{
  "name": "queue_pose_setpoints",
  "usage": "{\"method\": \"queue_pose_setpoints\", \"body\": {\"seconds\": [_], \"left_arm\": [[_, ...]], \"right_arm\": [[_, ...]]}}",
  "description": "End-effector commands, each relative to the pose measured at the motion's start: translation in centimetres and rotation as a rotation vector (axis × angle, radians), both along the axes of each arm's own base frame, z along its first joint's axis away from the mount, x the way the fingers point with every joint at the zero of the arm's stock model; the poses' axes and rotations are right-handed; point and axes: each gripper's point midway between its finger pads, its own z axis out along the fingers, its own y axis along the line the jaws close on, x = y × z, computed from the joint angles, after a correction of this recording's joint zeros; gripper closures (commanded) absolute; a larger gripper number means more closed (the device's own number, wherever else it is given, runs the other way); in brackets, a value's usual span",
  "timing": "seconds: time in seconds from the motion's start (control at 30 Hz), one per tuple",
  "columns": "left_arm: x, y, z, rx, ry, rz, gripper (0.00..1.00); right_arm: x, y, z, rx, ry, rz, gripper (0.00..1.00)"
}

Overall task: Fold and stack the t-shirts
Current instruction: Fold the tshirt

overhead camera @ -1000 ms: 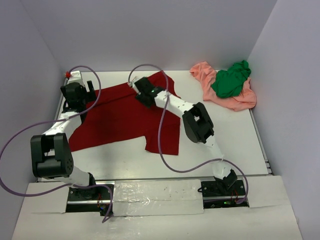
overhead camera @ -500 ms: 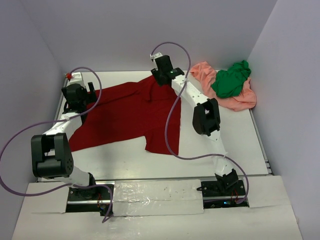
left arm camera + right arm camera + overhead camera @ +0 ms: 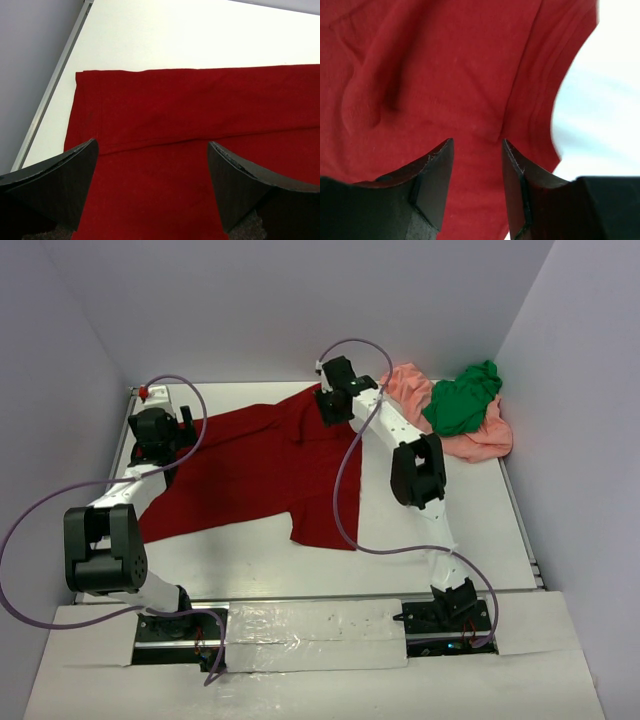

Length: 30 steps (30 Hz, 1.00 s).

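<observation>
Left gripper (image 3: 151,145) jaws wide apart over dark red t-shirt (image 3: 200,110). Hem lies flat on white table (image 3: 200,35).

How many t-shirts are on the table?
3: the dark red t-shirt spread across the middle; the green t-shirt crumpled on the pink t-shirt, far right corner. More could hide underneath.

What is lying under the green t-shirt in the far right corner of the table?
The salmon-pink t-shirt lies crumpled beneath the green t-shirt, showing at its left and near side. Its middle is covered, so anything else beneath cannot be seen.
</observation>
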Motion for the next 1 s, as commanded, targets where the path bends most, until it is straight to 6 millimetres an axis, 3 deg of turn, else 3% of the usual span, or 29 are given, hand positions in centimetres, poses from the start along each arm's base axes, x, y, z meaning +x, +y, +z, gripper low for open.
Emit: {"method": "queue_pose_setpoints", "body": {"seconds": [0.0,0.3,0.97], "left_arm": [[0.9,-0.5,1.6,-0.002,-0.041,-0.022,0.01],[0.9,-0.6,1.4,0.001,-0.039,-0.025,0.01],[0.7,-0.4,2.0,0.010,-0.061,-0.015,0.01]], "right_arm": [[-1.7,0.1,0.7,0.082,0.078,-0.018,0.51],[-2.1,-1.0,-1.0,0.079,0.125,-0.036,0.55],[0.8,-1.1,-2.8,0.146,0.104,-0.124,0.56]]}}
